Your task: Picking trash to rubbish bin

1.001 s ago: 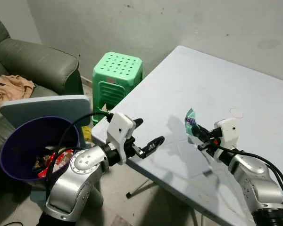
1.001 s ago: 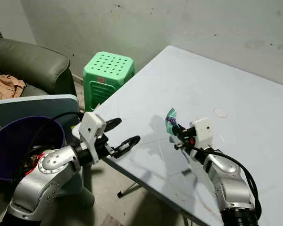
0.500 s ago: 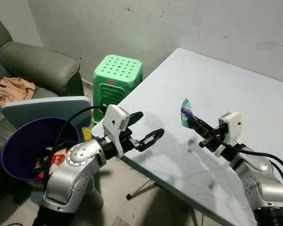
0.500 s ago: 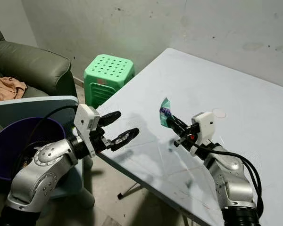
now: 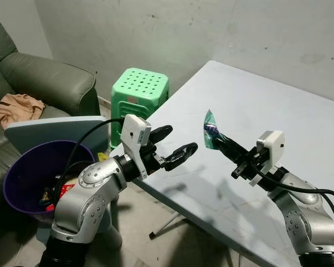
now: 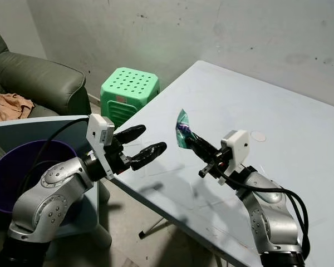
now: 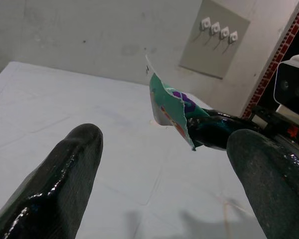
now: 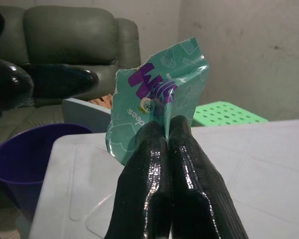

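A teal wrapper with purple print hangs in the air above the white table. My right gripper is shut on the wrapper, pinching its lower edge and holding it up over the table's near-left part. My left gripper is open just left of it, fingers spread and pointing at the wrapper, a short gap away. The purple rubbish bin stands on a light blue chair at the lower left with trash inside.
A green plastic stool stands beyond the table's left corner. A green sofa with tan cloth is at far left. The light blue chair's back is behind the bin. A small round disc lies on the table.
My right gripper has lifted the wrapper off the table and carried it left. My left gripper has risen, still open.
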### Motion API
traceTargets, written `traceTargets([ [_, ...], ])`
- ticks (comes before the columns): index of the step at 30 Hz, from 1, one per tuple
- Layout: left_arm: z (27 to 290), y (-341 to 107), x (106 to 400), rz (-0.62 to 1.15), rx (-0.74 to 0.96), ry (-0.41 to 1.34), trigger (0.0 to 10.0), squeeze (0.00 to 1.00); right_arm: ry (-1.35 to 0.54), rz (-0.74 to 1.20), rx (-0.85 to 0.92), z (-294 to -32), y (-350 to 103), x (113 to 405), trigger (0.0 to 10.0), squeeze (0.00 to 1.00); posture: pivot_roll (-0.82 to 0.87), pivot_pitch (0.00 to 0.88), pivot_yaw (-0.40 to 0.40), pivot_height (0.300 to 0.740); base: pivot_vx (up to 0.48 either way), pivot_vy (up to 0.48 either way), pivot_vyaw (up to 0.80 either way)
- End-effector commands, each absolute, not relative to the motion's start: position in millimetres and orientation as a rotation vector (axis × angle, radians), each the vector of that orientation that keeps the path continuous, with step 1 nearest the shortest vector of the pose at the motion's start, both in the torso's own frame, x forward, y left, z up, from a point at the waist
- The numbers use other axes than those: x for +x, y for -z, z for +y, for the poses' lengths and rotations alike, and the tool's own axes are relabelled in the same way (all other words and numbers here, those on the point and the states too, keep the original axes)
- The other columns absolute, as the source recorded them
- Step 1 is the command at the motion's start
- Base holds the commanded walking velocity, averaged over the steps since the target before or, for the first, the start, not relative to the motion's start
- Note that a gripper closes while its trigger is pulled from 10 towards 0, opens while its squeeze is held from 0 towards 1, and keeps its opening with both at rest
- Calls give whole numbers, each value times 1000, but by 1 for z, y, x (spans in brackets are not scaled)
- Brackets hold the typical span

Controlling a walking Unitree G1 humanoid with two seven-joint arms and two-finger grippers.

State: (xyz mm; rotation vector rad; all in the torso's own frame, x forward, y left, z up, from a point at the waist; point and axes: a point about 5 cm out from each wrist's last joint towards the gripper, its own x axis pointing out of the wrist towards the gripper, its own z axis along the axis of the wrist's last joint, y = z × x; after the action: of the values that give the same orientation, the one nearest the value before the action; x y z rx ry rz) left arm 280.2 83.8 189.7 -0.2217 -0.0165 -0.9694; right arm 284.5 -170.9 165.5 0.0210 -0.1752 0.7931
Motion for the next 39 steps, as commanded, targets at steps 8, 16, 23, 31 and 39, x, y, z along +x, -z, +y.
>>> traceTargets([
  [8,76,-201,290,17,-393,918,10000,0,-840,-240,-25,-157,-177,273,10000,0,-3,27,-91,740,0,0,0],
  [16,73,-202,296,15,-432,873,10000,0,-873,-262,-37,-152,-179,268,10000,0,-5,37,-94,740,0,0,0],
  [23,68,-203,295,24,-485,890,10000,0,-957,-266,-29,-143,-183,259,10000,0,-8,49,-93,740,0,0,0],
  [31,60,-207,291,35,-529,944,0,0,-996,-293,-56,-138,-190,252,10000,0,-13,66,-90,740,0,0,0],
  [39,60,-211,289,18,-548,970,0,0,-997,-283,-65,-138,-191,251,10000,0,-15,76,-88,740,0,0,0],
])
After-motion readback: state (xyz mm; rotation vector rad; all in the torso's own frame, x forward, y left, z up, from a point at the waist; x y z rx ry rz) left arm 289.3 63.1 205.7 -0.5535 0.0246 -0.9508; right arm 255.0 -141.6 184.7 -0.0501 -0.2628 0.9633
